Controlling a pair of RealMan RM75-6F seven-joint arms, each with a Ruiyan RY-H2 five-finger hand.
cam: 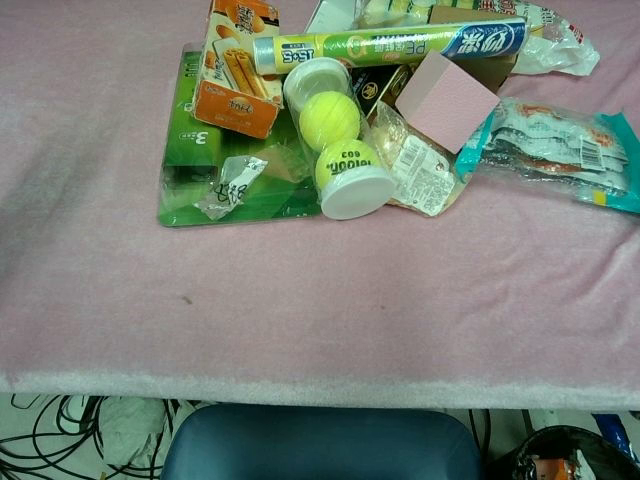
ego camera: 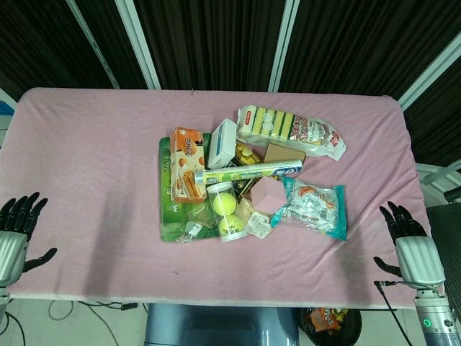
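Note:
My left hand (ego camera: 18, 220) hovers at the table's near left corner, fingers spread, holding nothing. At the near right corner my right hand (ego camera: 403, 229) is likewise spread and empty. Neither hand shows in the chest view. A pile of goods lies mid-table between them: a clear tube of tennis balls (ego camera: 225, 211) (cam: 338, 140), an orange snack box (ego camera: 186, 163) (cam: 235, 62), a long cling-film roll (ego camera: 248, 171) (cam: 390, 44), a pink box (ego camera: 268, 194) (cam: 447, 100), and a flat green package (ego camera: 173, 209) (cam: 190, 170) underneath.
A teal snack bag (ego camera: 315, 209) (cam: 560, 150) lies right of the pile, nearest my right hand. A sponge pack (ego camera: 288, 130) and a white box (ego camera: 222, 143) sit at the back. The pink cloth (ego camera: 94, 166) covers the table. A blue chair (cam: 315, 440) stands below the front edge.

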